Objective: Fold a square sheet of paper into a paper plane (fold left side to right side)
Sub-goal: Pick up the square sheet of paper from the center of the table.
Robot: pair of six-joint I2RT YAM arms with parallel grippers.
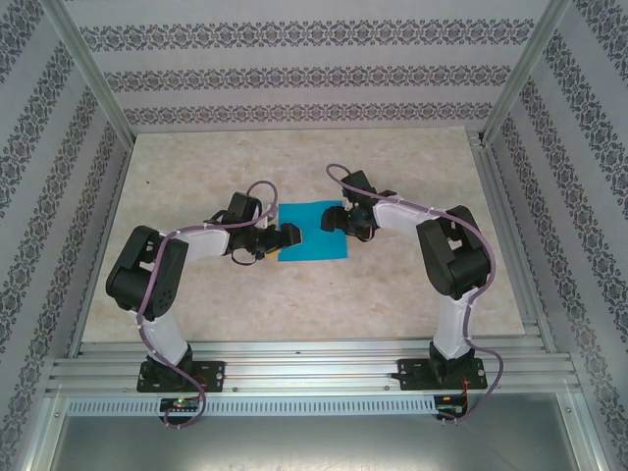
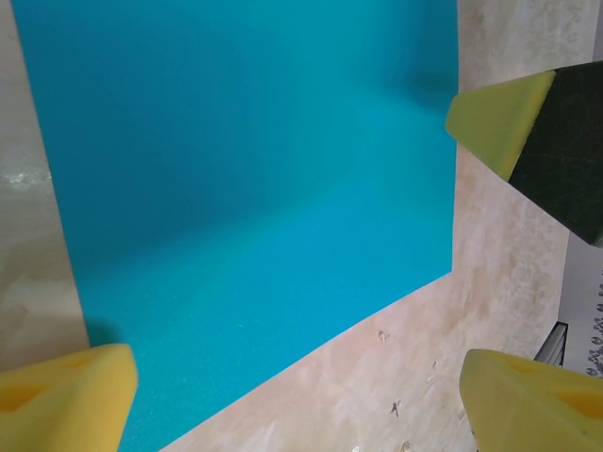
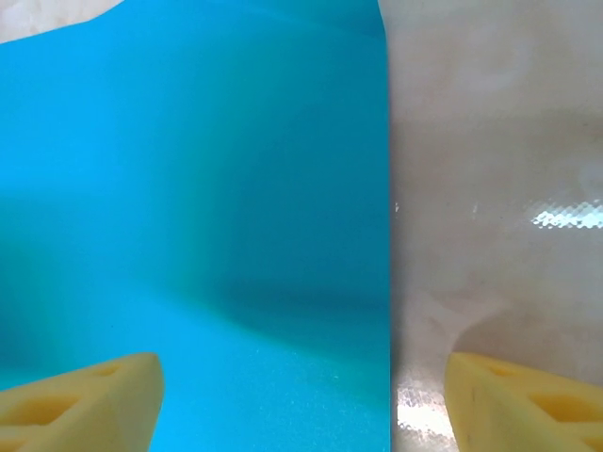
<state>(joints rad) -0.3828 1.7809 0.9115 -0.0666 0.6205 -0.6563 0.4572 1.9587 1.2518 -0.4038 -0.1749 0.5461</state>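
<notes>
**A:** Status on the fold?

**B:** Nothing folded yet, as far as I can see. The square sheet of paper (image 1: 312, 234) lies flat mid-bench (image 1: 196, 177) between my two hands, with no crease.

**A:** Hands?

**B:** Left hand (image 1: 287, 235) is open at the sheet's left edge. Right hand (image 1: 337, 218) is open too, straddling the right edge with one finger over paper and one over bare bench. Neither grips anything.

**A:** Paper condition?

**B:** Plain turquoise with crisp edges. The right wrist view shows a soft dark band across it. Could be shadow or a slight bow, I can't tell. The left-to-right fold and every later fold are left to do.
</notes>
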